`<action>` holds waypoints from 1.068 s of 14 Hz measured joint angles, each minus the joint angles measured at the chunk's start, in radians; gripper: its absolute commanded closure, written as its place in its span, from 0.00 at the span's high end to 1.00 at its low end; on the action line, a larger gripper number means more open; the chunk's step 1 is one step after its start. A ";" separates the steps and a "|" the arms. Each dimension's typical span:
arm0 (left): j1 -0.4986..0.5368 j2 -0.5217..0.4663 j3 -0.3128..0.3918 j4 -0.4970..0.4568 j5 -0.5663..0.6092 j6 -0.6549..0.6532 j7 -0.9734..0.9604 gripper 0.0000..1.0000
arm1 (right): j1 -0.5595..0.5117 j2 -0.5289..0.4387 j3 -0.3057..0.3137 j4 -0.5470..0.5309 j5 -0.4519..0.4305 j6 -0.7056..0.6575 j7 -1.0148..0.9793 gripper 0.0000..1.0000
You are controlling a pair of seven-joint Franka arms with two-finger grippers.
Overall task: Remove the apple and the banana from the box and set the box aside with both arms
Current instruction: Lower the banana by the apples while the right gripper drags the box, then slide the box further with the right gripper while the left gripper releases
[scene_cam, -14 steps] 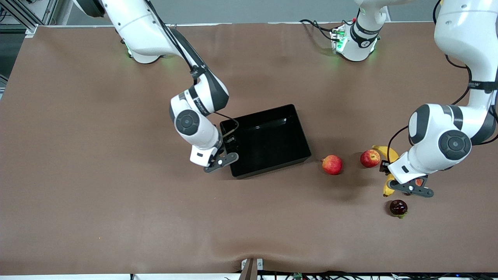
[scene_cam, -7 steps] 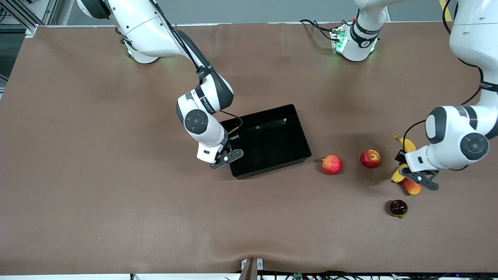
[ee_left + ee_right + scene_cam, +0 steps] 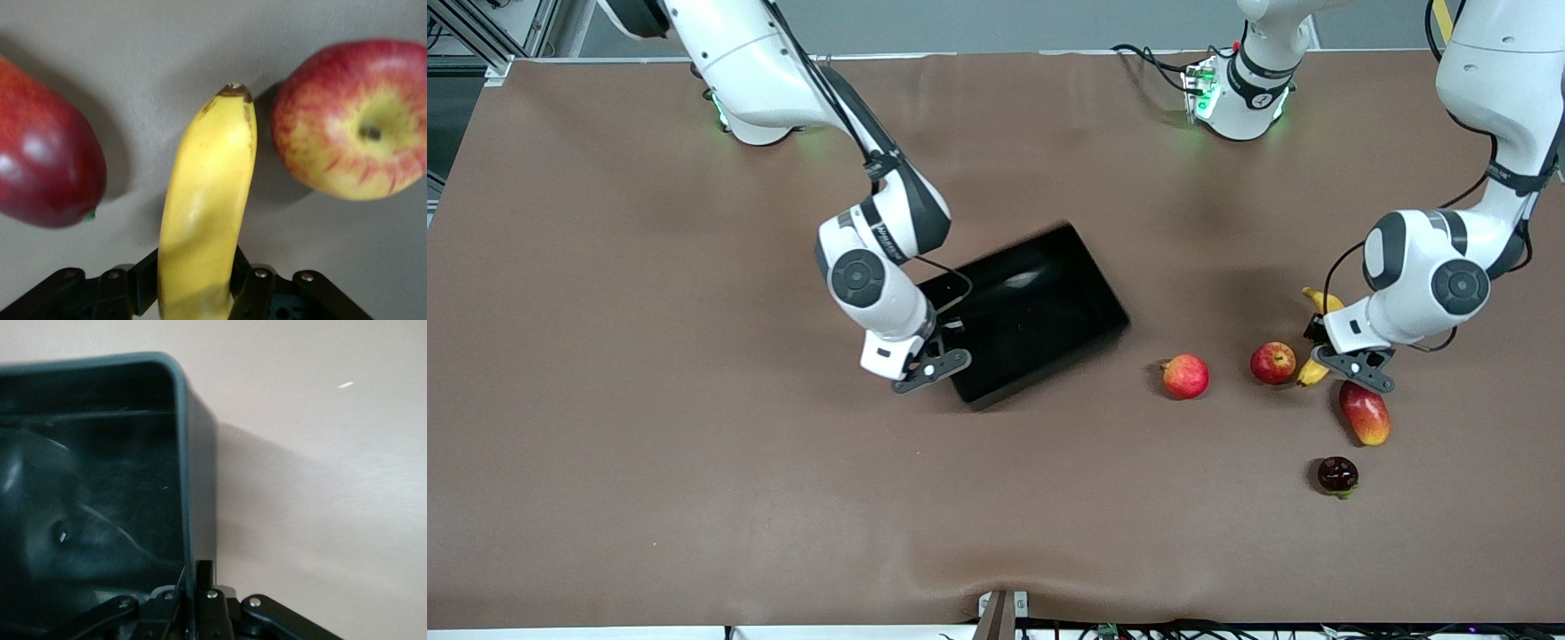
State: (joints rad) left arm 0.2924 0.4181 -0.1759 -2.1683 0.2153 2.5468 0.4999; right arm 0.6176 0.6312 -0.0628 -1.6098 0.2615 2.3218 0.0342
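My left gripper (image 3: pixel 1336 356) is shut on the yellow banana (image 3: pixel 1314 366), which it holds just beside the small red apple (image 3: pixel 1272 363). In the left wrist view the banana (image 3: pixel 207 220) runs out from between the fingers, the apple (image 3: pixel 353 120) on one side and the mango (image 3: pixel 47 160) on the other. My right gripper (image 3: pixel 947 342) is shut on the wall of the black box (image 3: pixel 1040 311) at the box's end toward the right arm. The box is tilted and turned. The right wrist view shows the box wall (image 3: pixel 193 487) pinched between the fingers.
A pinkish-red round fruit (image 3: pixel 1185 376) lies between the box and the apple. A red-and-yellow mango (image 3: pixel 1364 413) and a dark round fruit (image 3: pixel 1337 475) lie nearer the front camera than my left gripper.
My left gripper has moved the banana and lowered it beside the apple, uncovering the mango. My right gripper has tilted and turned the box.
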 measured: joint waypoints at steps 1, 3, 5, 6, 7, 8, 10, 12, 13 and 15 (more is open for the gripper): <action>0.014 -0.003 0.000 -0.033 0.000 0.044 0.000 0.12 | -0.028 -0.026 -0.004 -0.010 0.000 -0.008 -0.002 0.00; 0.032 0.003 0.000 -0.074 0.000 0.094 0.000 0.81 | -0.106 -0.094 -0.009 -0.048 0.000 -0.054 -0.007 0.00; 0.034 0.009 0.000 -0.084 0.000 0.108 0.000 1.00 | -0.212 -0.163 -0.012 -0.076 -0.001 -0.149 -0.016 0.00; 0.034 0.006 0.000 -0.083 0.000 0.113 -0.001 1.00 | -0.267 -0.192 -0.013 -0.083 -0.001 -0.193 -0.019 0.00; 0.034 0.002 -0.001 -0.080 0.000 0.119 -0.004 1.00 | -0.323 -0.216 -0.014 -0.089 -0.002 -0.230 -0.022 0.00; 0.034 -0.003 -0.002 -0.075 0.000 0.124 -0.016 1.00 | -0.376 -0.235 -0.015 -0.092 -0.005 -0.252 -0.031 0.00; 0.034 -0.035 -0.014 -0.061 0.000 0.125 -0.056 1.00 | -0.474 -0.257 -0.015 -0.098 -0.017 -0.259 -0.086 0.00; 0.033 -0.099 -0.045 -0.045 0.000 0.084 -0.105 1.00 | -0.572 -0.260 -0.016 -0.107 -0.024 -0.258 -0.180 0.00; 0.032 -0.140 -0.060 -0.025 0.000 0.025 -0.126 1.00 | -0.620 -0.259 -0.016 -0.113 -0.026 -0.256 -0.232 0.00; 0.031 -0.222 -0.091 0.051 -0.001 -0.148 -0.177 1.00 | -0.716 -0.257 -0.017 -0.119 -0.028 -0.254 -0.343 0.00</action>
State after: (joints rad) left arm 0.3238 0.1961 -0.2669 -2.1173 0.2140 2.3992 0.3232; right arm -0.0988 0.3745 -0.0796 -1.7292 0.2337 2.0681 -0.3091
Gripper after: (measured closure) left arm 0.000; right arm 0.947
